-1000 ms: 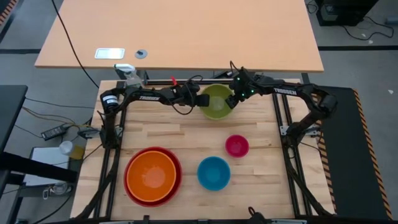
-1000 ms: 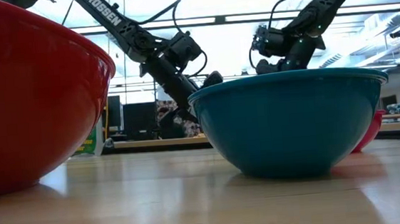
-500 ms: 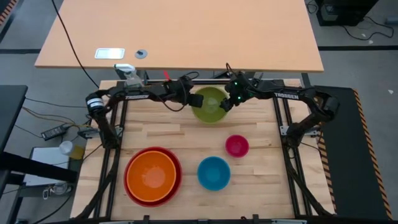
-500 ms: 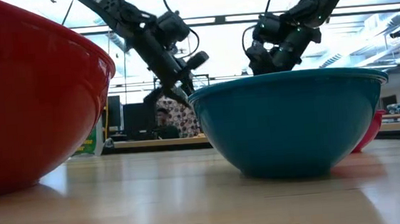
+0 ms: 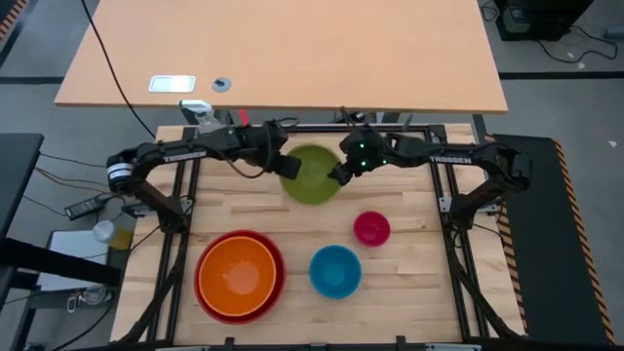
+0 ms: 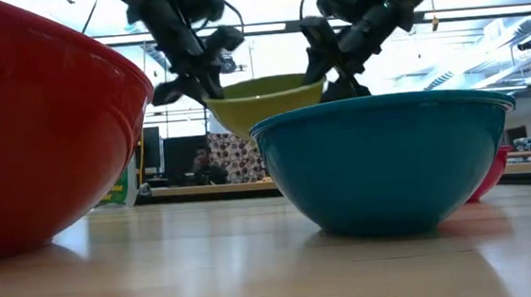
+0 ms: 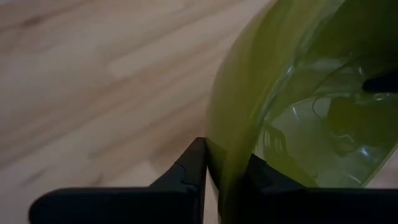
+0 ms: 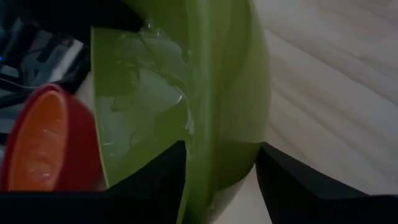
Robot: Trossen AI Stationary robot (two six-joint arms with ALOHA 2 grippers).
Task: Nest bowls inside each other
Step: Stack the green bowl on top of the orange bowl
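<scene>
The lime green bowl hangs above the far middle of the table, between my two grippers; in the low view the green bowl shows over the blue bowl's rim. My left gripper is shut on its left side, my right gripper part open on its right side. The orange bowl sits inside the red bowl at the near left. The blue bowl stands near the middle, and the small magenta bowl stands to its far right. My left gripper pinches the green bowl's rim and wall on its left side, one finger outside and one finger inside. It comes slanting down from the table's left. The bowl is lifted clear, about level. My right gripper holds the bowl's opposite rim and wall, one finger on the inner side and one finger on the outer side. It reaches in slanting down from the table's right.
A spray bottle stands at the table's far left corner. Dark frame rails run along the table's sides. A larger wooden table lies beyond the far edge. A person sits in the room behind.
Both grippers have risen and moved toward the table's left and a little toward its near edge, carrying the green bowl between them. The bowl has come up clear of the table and now shows above the blue bowl's rim in the low view.
</scene>
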